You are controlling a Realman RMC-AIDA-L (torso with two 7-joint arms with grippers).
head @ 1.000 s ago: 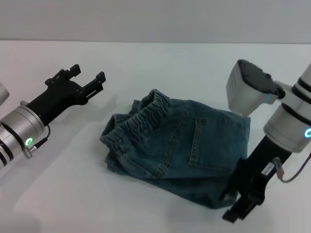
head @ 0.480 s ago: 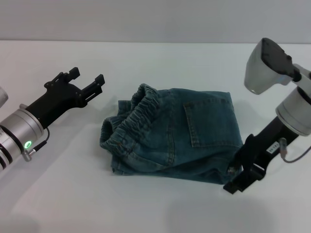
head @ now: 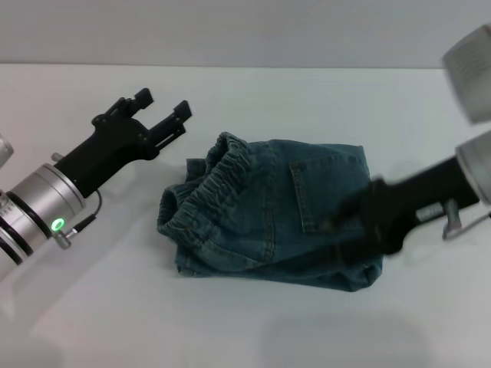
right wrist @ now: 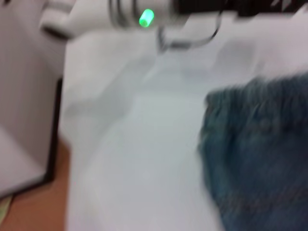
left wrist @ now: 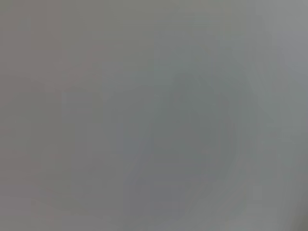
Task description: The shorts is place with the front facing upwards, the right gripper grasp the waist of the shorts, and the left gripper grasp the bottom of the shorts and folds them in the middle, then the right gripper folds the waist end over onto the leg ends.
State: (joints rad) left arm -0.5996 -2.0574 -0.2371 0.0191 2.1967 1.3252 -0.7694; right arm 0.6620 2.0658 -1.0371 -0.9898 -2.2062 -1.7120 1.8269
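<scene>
The blue-green denim shorts [head: 268,215] lie folded in a compact bundle at the middle of the white table, with a square back pocket [head: 318,192] facing up. The waist [head: 211,182], a gathered elastic band, runs along the bundle's left side. I cannot make out the leg ends in the folded layers. My left gripper [head: 163,112] is open just left of and beyond the waist, apart from the cloth. My right gripper [head: 349,222] is a dark motion blur over the bundle's right side. The right wrist view shows the shorts [right wrist: 260,154] as blurred denim. The left wrist view is plain grey.
The white table [head: 253,100] spreads on all sides of the bundle. In the right wrist view the left arm [right wrist: 144,14] with its green light is beyond the cloth, and the table edge [right wrist: 62,144] drops to a brown floor.
The right arm has lifted and moved in from the bundle's near right corner to over its right side. The left gripper has moved closer to the waist. The bundle lies as it did half a second ago.
</scene>
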